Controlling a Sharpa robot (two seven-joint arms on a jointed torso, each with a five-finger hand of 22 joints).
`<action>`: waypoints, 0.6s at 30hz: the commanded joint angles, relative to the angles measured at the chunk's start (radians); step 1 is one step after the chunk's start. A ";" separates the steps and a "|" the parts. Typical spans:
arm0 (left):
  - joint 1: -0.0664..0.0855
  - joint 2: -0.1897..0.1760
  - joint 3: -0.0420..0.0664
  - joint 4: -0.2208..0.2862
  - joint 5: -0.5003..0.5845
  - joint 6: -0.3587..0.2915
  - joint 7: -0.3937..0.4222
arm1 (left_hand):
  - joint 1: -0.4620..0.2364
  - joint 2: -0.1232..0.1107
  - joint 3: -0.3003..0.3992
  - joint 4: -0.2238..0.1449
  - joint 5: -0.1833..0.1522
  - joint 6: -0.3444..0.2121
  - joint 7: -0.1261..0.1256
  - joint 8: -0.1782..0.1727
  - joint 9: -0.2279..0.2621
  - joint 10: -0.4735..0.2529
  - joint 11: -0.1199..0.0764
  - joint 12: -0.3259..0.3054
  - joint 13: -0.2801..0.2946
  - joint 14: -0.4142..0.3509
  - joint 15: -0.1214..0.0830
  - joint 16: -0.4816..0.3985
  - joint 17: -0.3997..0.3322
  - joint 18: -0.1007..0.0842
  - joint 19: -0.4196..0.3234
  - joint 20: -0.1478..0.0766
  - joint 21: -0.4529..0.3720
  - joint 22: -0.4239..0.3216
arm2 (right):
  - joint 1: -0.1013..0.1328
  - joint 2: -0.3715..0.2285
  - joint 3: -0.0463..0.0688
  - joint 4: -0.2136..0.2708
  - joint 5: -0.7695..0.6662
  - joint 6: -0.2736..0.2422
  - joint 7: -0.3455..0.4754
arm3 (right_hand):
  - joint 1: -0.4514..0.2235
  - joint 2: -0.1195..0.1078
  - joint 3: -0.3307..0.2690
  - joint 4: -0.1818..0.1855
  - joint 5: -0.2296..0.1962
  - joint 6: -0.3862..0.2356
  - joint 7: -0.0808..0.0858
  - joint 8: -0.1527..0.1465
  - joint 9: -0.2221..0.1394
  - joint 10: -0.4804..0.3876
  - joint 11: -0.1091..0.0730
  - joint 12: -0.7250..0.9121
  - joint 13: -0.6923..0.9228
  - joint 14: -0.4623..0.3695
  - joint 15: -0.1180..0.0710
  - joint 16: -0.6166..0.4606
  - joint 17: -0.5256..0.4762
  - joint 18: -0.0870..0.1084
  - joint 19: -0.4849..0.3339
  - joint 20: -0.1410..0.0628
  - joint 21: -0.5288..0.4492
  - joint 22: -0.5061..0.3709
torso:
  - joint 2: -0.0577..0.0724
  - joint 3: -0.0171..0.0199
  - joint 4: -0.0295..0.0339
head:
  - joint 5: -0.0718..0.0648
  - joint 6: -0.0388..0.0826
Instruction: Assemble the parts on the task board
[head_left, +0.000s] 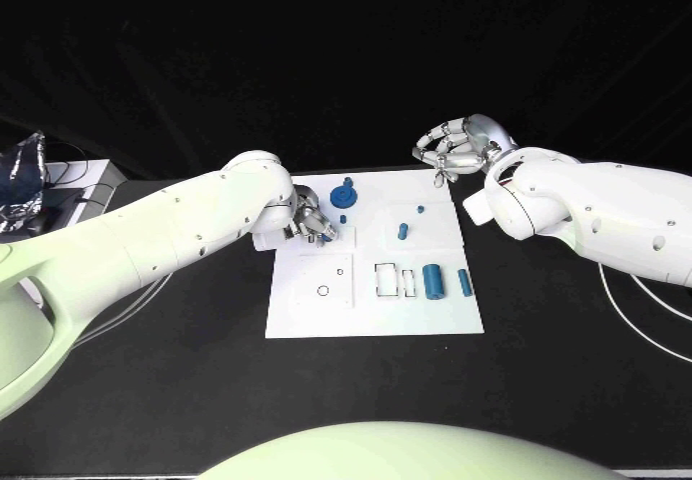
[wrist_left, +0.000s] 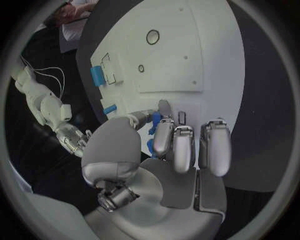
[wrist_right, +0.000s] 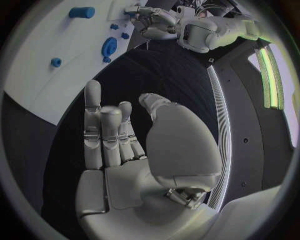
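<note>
Looking down from the head camera, we see the flat white rectangular task board (head_left: 378, 300) lying in the middle of the black desk (head_left: 173, 380). We can make out no brand, label or readable writing on it; its markings are only thin black outlines, two small circles and a pair of rectangles.

Our silver left hand (head_left: 309, 224) hovers just above the board's left edge, fingers bent down toward the plate. In the left wrist view its fingers (wrist_left: 185, 145) curl over a small blue part (wrist_left: 154, 121), which sits between thumb and fingers; we cannot tell whether it is truly pinched or merely touched.

Our silver right hand (head_left: 456, 148) hovers above the board's far right corner, well apart from the parts. The right wrist view shows its fingers (wrist_right: 103, 132) side by side and nearly straight, the thumb standing off from them, with nothing in the palm: a partly open, empty hand.

On the board, a round blue wheel-shaped part (head_left: 343, 196) lies near the far edge, just beside the left hand. Two small blue pegs (head_left: 404, 230) lie in the middle of the board. Nearer us, a short thick blue cylinder (head_left: 433, 281) and a slimmer blue cylinder (head_left: 464, 282) lie side by side right of the rectangular outlines.

A crumpled silvery foil bag (head_left: 20, 185) sits at the desk's far left.
</note>
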 joint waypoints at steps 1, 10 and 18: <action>-0.009 0.001 -0.005 0.004 0.009 0.046 -0.011 | 0.031 0.033 0.093 -0.088 0.002 0.002 -0.008 -0.003 0.001 -0.001 0.002 -0.005 0.001 0.106 -0.003 0.003 0.263 -0.013 0.009 0.003 -0.003 0.092 | 0.000 0.001 0.000 0.000 -0.010 0.013 0.011 | -0.001 -0.008 0.005 0.000 0.006 -0.003 0.004 -0.005 0.001 -0.009 0.001 -0.004 -0.001 0.001 0.002 -0.003 -0.001 0.012 0.006 0.000 -0.004 -0.001 | 0.001 0.0003 -0.0004 | 0.000 0.000; -0.009 0.003 -0.005 0.003 0.008 0.043 -0.012 | 0.032 0.034 0.096 -0.090 0.002 0.002 -0.008 -0.003 0.002 -0.001 0.002 -0.006 0.001 0.106 -0.003 0.003 0.263 -0.013 0.010 0.003 -0.003 0.092 | 0.000 0.002 0.000 -0.001 -0.010 0.014 0.011 | -0.002 -0.009 0.009 -0.001 0.005 -0.004 0.005 -0.008 0.002 -0.011 0.002 -0.006 -0.006 0.000 0.003 -0.010 -0.001 0.012 0.007 0.000 -0.009 -0.005 | 0.001 0.0001 -0.0001 | 0.000 -0.001; -0.009 0.002 -0.005 -0.007 0.005 0.045 -0.015 | 0.032 0.033 0.098 -0.093 0.001 0.002 -0.008 -0.003 0.002 -0.001 0.003 -0.006 0.000 0.106 -0.003 0.003 0.263 -0.013 0.009 0.003 -0.003 0.092 | 0.000 0.003 0.000 -0.002 -0.010 0.014 0.011 | -0.002 -0.009 0.009 -0.001 0.005 -0.004 0.005 -0.008 0.002 -0.011 0.002 -0.006 -0.006 0.000 0.003 -0.010 -0.001 0.012 0.007 0.000 -0.009 -0.005 | 0.001 0.0003 0.0003 | -0.001 -0.002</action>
